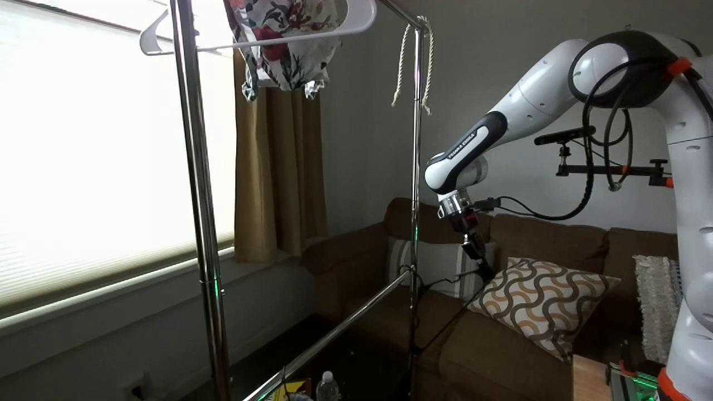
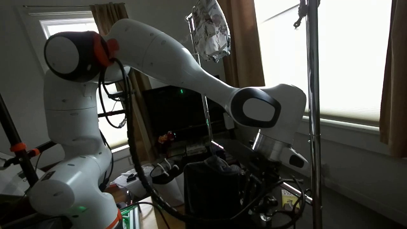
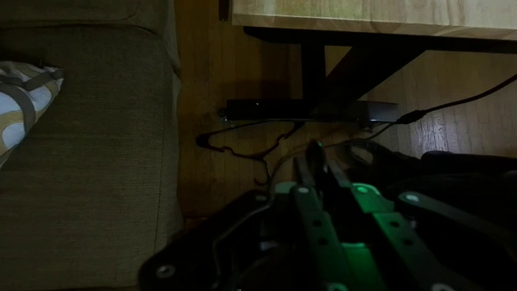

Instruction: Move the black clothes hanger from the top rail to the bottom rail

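My gripper (image 1: 479, 257) points down beside the rack's far upright. In the wrist view, the gripper (image 3: 322, 171) has its fingers close together, with a dark end of the black clothes hanger (image 3: 316, 155) between them. In an exterior view the hanger (image 1: 485, 271) stretches from the fingertips to that upright, near the end of the bottom rail (image 1: 334, 331). Something black loops at that joint; whether the hook rests over the rail is hard to tell. The top rail (image 1: 400, 12) runs high above. Cable and dark background blur the gripper in an exterior view (image 2: 260, 187).
Chrome uprights (image 1: 416, 167) stand close to the arm. A white hanger (image 1: 356, 16) bears floral cloth (image 1: 289, 50). Another dark hanger (image 3: 242, 155) lies on the floor by the sofa (image 3: 101, 161). A wooden tabletop (image 3: 363, 16) and a patterned pillow (image 1: 546, 303) are nearby.
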Available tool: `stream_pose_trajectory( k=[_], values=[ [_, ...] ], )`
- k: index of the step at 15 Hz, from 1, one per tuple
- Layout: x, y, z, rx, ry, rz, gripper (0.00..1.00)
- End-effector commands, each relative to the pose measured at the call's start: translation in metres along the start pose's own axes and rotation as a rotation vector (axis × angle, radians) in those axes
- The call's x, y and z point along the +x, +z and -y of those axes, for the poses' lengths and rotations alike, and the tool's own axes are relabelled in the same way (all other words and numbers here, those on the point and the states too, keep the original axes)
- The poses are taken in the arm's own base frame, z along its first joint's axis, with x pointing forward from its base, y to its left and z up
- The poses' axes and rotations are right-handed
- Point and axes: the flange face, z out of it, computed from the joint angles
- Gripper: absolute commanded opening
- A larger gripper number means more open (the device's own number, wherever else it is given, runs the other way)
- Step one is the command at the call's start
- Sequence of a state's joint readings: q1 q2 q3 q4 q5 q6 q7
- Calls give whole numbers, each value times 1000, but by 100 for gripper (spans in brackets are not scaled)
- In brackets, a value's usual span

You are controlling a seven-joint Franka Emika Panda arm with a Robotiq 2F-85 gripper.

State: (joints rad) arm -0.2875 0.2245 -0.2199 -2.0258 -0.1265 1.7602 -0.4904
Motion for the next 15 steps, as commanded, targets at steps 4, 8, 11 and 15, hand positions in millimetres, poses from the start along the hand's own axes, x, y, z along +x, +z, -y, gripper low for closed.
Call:
stream_pose_trajectory(
  k=[4, 8, 11, 15],
  values=[
    [-41, -16, -1, 21, 7, -4, 71],
    [-87, -45, 33, -93, -35, -48, 99],
    [-98, -71, 87, -144, -11, -149, 100],
    [-102, -103, 159, -301, -3, -202, 100]
  ],
)
